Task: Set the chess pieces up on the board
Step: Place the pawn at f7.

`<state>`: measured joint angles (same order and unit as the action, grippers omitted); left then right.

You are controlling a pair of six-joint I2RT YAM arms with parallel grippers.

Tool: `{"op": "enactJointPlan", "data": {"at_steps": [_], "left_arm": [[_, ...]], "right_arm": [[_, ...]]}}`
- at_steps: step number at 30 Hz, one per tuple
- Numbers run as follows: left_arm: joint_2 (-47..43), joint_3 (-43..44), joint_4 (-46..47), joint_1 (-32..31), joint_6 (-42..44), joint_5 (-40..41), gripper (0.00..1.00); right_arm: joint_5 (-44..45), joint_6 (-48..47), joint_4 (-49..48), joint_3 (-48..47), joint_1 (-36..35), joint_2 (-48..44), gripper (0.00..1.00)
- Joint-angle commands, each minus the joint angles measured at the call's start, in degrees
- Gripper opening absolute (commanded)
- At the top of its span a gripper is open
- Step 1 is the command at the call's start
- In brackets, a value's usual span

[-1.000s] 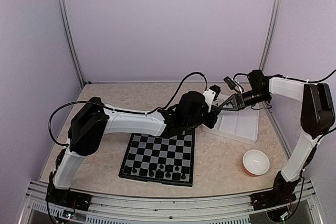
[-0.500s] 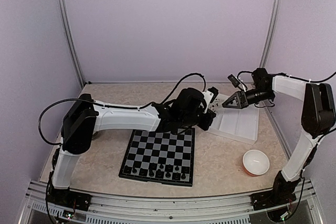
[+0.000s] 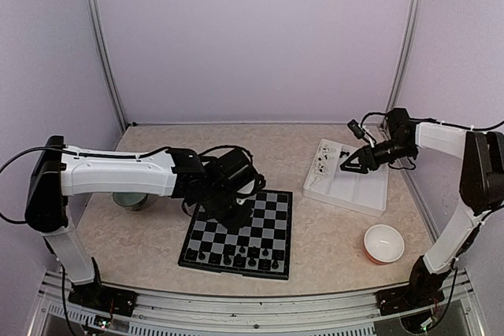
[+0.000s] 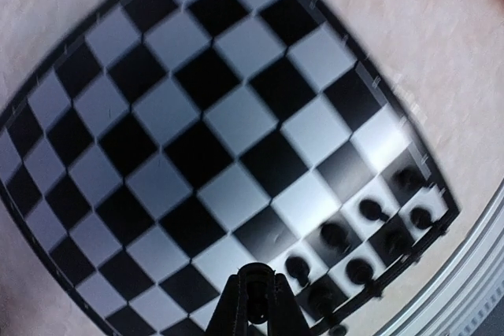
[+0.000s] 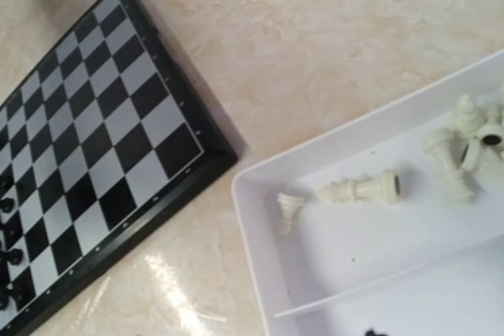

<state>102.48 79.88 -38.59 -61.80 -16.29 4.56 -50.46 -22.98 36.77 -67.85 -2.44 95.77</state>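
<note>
**Left jaws hovering over the board, right jaws over the tray**

The left jaws are hanging closed above the board (image 4: 197, 116). A small dark shape is showing between the tips, but I cannot tell whether it is a piece. The black pieces (image 4: 370, 210) are standing just in front of these jaws, along the board's edge rows.

The right jaws are hovering over the white tray (image 3: 370, 194); they are open. White pieces (image 5: 358, 189) are lying in the tray below them.

A mottled beige surface (image 3: 331, 234) is carrying everything, including a bowl (image 3: 383, 243) nearer than the right jaws. Lilac walls (image 3: 252, 37) and metal posts (image 3: 98, 37) are enclosing the space.
</note>
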Motion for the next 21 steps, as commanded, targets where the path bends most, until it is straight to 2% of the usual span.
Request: {"op": "enactJointPlan", "data": {"at_steps": [1,7,21], "left_arm": [[-4.96,-7.98,-8.12,0.81,-4.55,-0.18,0.06],[-7.15,-12.54,-6.5,2.44,-5.08,-2.37,0.06],[-3.46,-14.05,-5.43,2.31,-4.41,-4.21,0.06]], "right_arm": [[0.91,-1.01,-2.73,0.77,0.39,-1.17,0.6],[1.09,-1.36,-2.94,1.92,0.33,-0.71,0.6],[1.21,-1.98,-3.05,2.64,0.33,-0.08,0.6]]}}
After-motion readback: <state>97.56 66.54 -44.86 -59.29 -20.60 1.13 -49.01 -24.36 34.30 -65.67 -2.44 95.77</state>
